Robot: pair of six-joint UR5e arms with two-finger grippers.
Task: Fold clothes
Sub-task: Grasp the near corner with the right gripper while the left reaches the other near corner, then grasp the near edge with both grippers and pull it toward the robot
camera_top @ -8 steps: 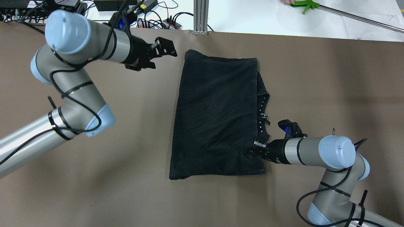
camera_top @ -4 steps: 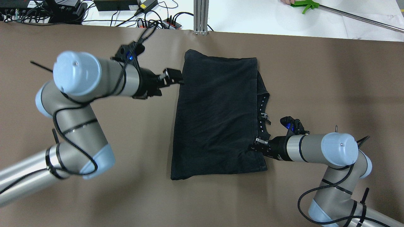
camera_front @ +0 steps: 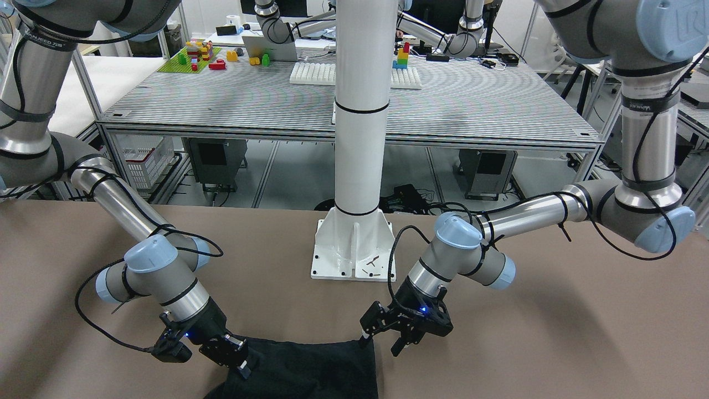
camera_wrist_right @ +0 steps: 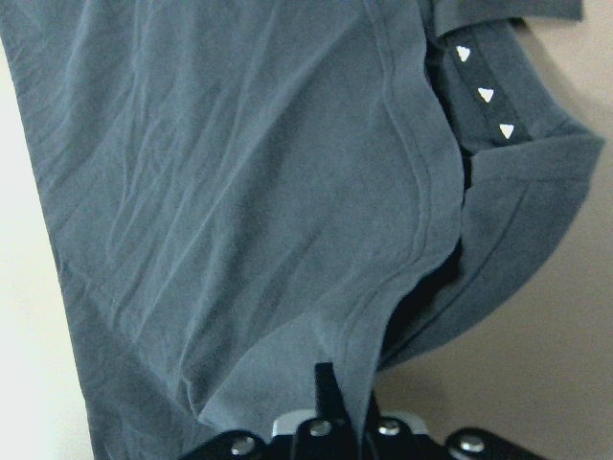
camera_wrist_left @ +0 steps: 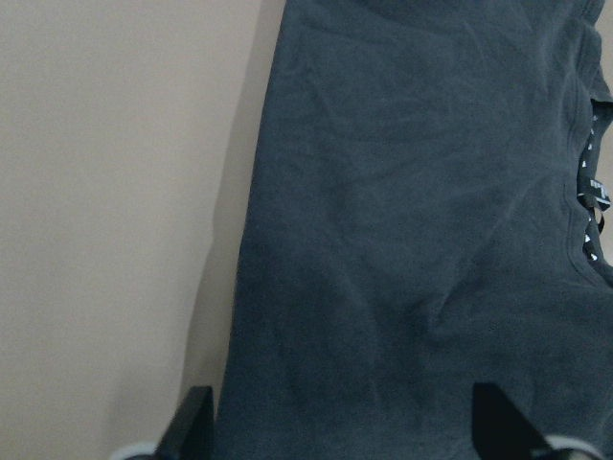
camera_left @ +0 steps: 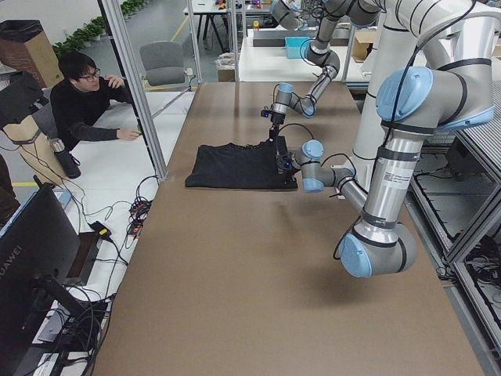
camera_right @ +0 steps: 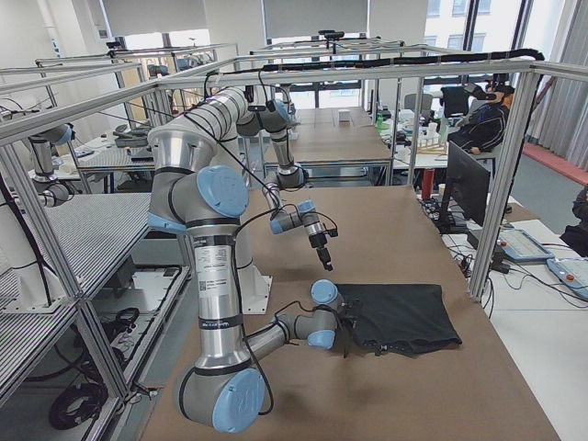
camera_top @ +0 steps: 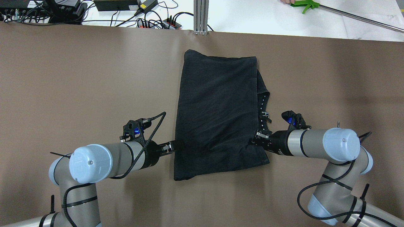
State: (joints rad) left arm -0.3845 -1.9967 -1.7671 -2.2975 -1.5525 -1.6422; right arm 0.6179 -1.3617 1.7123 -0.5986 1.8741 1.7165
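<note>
Right gripper (camera_top: 255, 141) is clamped on the hemmed right edge of the black garment (camera_top: 217, 113), which lies folded flat mid-table (camera_top: 94, 78). Left gripper (camera_top: 176, 145) is still moving with jaws apart at the opposite edge, probably so both arms lift together for the next fold.

1. Garment (camera_top: 217, 110): matt black cloth, soft, faintly creased, with a stitched hem band.
2. Bench (camera_top: 79, 78): smooth, matt brown covering.
3. Left arm (camera_top: 123, 154) and right arm (camera_top: 311, 142): satin grey metal tubes, smooth pale-blue plastic caps.
4. Pillar (camera_front: 360, 138): glossy white finish.
</note>
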